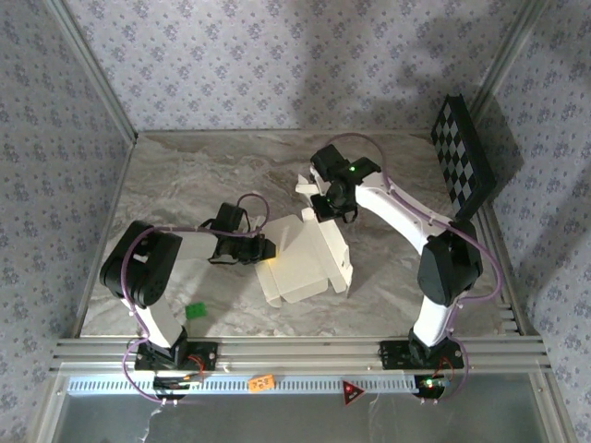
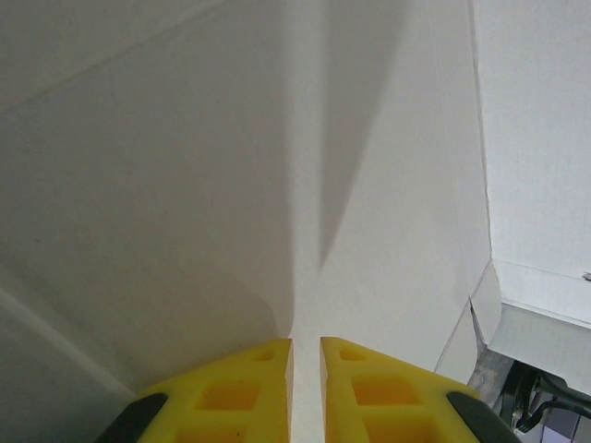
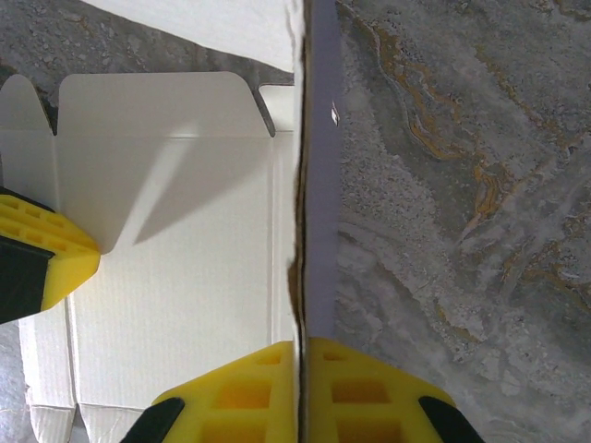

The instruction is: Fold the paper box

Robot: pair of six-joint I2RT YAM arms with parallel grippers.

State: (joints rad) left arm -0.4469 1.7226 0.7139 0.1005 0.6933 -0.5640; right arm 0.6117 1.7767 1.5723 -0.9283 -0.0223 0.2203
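Grey marbled table [image 1: 185, 185], floral-papered walls [image 1: 277, 55], left gripper [image 2: 306, 343] at the paper box and right gripper [image 3: 301, 343] tight on it.

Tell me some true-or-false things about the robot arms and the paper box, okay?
1. The right gripper pinches the box. True.
2. The box is all folded up. False: it is an open sheet with flaps.
3. The left gripper hangs far from the box. False: it is at the box's left side.
4. A checkerboard stands on the right. True.
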